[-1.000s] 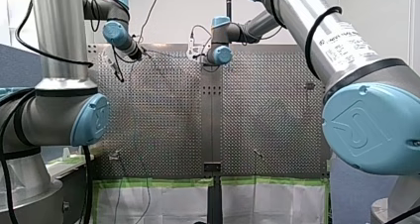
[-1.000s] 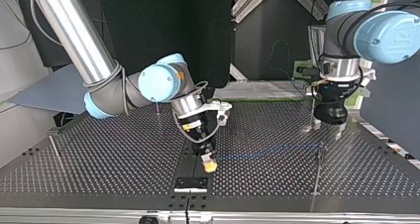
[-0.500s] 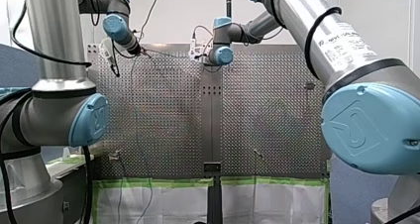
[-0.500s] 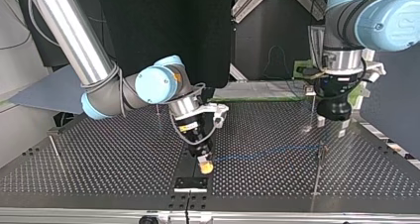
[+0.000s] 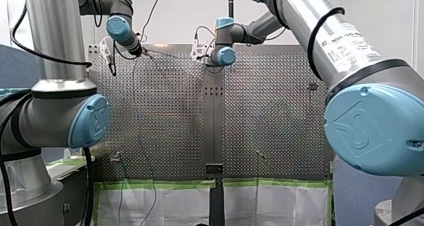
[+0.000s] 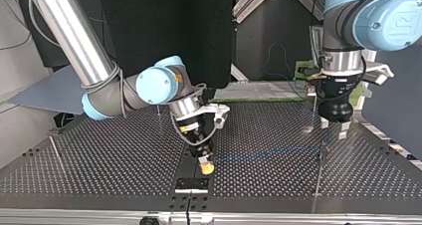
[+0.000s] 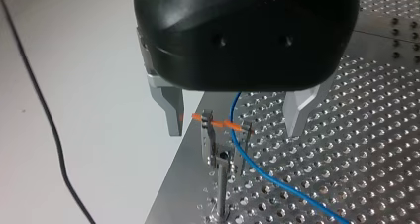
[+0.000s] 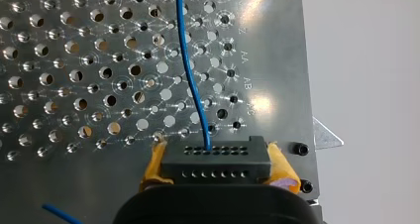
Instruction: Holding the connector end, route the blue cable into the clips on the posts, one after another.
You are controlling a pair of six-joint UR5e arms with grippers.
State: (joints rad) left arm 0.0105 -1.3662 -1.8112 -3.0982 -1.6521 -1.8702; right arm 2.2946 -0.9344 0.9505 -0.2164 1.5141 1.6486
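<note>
Right gripper (image 6: pixel 205 166) clamped on black connector (image 8: pixel 215 160), lower centre of top view. Blue cable (image 6: pixel 268 154) runs right from there to post (image 7: pixel 221 184). Left gripper (image 7: pixel 236 124) spread wide, straddling clip (image 7: pixel 208 127); whether cable is seated there, cannot tell. Judgement: hold tension even, feed cable squarely into clip, no sideways pull on post.

Robotics lab, silver industrial robot arms with pale blue joint caps (image 6: pixel 74 36), perforated metal surface (image 6: pixel 109 160), black backdrop (image 6: pixel 164 21)

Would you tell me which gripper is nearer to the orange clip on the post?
Left. My left gripper hovers open over the clip; my right gripper grips the connector far along the cable.
</note>
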